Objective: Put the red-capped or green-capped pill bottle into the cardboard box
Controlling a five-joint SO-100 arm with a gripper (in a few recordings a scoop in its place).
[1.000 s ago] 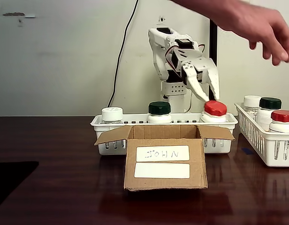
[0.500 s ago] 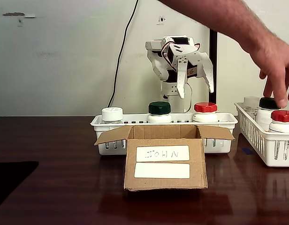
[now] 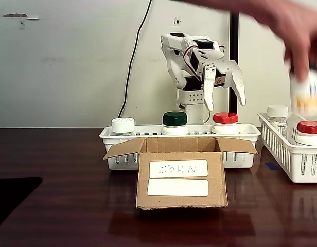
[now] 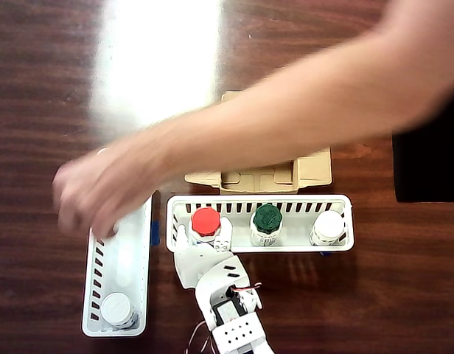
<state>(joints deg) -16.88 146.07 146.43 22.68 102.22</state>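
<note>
A red-capped pill bottle (image 3: 225, 122) (image 4: 205, 221) stands upright at one end of the white slotted basket (image 3: 111, 135) (image 4: 260, 198). Beside it stands a green-capped bottle (image 3: 175, 122) (image 4: 267, 219). My gripper (image 3: 225, 102) (image 4: 203, 239) hangs open just above the red cap, its fingers spread to either side and holding nothing. The cardboard box (image 3: 179, 175) (image 4: 312, 169) sits in front of the basket with its flaps open. In the overhead view a person's arm hides much of it.
A white-capped bottle (image 3: 123, 125) (image 4: 329, 226) fills the basket's other end. A second basket (image 3: 289, 152) (image 4: 102, 276) holds a white-capped bottle (image 3: 277, 113) (image 4: 116, 308) and a red-capped one (image 3: 310, 131). A person's hand (image 3: 297, 31) (image 4: 94, 199) holds a bottle (image 3: 305, 92) above it.
My gripper let go of the red cap, which had been tilted and now stands straight. The person's hand reached into the second basket and lifted out the green-capped bottle.
</note>
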